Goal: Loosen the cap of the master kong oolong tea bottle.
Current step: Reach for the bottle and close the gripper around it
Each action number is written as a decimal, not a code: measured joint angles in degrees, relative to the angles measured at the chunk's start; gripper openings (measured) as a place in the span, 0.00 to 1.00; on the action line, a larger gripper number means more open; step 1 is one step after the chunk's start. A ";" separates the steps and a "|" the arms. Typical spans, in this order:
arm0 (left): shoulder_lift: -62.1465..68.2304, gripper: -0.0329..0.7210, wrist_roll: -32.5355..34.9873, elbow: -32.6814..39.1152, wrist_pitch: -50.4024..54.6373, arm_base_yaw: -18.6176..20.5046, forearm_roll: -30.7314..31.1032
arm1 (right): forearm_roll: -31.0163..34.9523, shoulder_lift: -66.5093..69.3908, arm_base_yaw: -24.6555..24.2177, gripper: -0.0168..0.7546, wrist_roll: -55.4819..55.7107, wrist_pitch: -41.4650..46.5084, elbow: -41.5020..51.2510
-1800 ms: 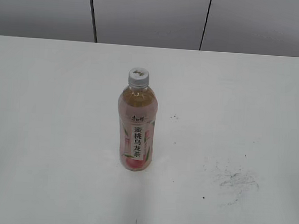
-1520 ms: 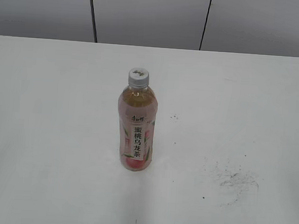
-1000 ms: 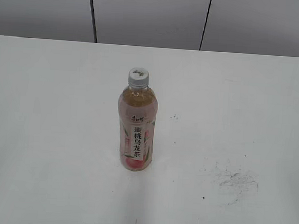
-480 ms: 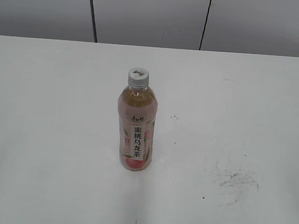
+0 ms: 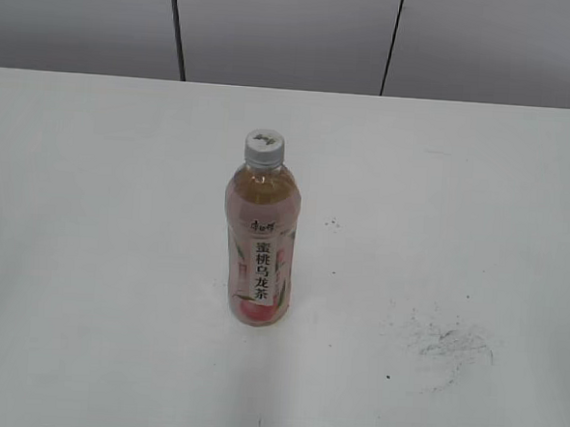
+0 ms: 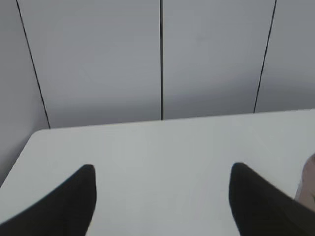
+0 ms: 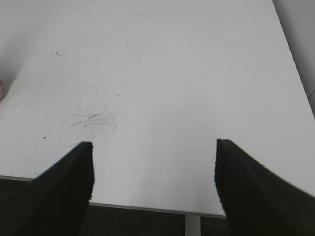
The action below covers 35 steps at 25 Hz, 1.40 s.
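While the clear plastic master kong oolong tea bottle (image 5: 260,246) of pale amber tea stands upright a little left of the middle of the exterior frame, nothing touches it. Its pink peach label carries a white vertical strip of black Chinese characters facing the camera. The small round light-grey plastic cap (image 5: 265,146) with a dark mark on top sits on the neck, much narrower than the body below it. The bottle rests on the flat white bench (image 5: 98,260), and a patch of dark scuff marks (image 5: 446,344) lies on that surface in the lower right of the frame, well apart from the bottle.

In the left wrist view the left claw (image 6: 162,196) is released, its two dark fingers spread wide at the lower corners with bare bench between them (a sliver of pink at the right edge is probably the bottle, too little to be sure). In the right wrist view the right claw (image 7: 154,182) is likewise released and holds nothing, its fingers near the bench's front edge, the scuff marks at centre left.
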 joint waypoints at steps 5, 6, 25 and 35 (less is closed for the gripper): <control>8.63 0.71 0.00 1.44 -14.22 0.00 -5.38 | 0.00 0.00 0.00 0.77 0.00 0.00 0.00; 11.19 0.71 0.00 2.06 -16.70 0.00 -6.93 | 0.00 0.00 0.00 0.77 0.00 0.00 0.00; 66.36 0.72 0.91 5.82 -76.53 -11.69 -4.13 | 0.00 0.00 0.00 0.77 0.00 0.00 0.00; 86.94 0.79 -8.78 7.42 -92.50 -14.14 3.13 | 0.00 0.00 0.00 0.77 0.00 0.00 0.00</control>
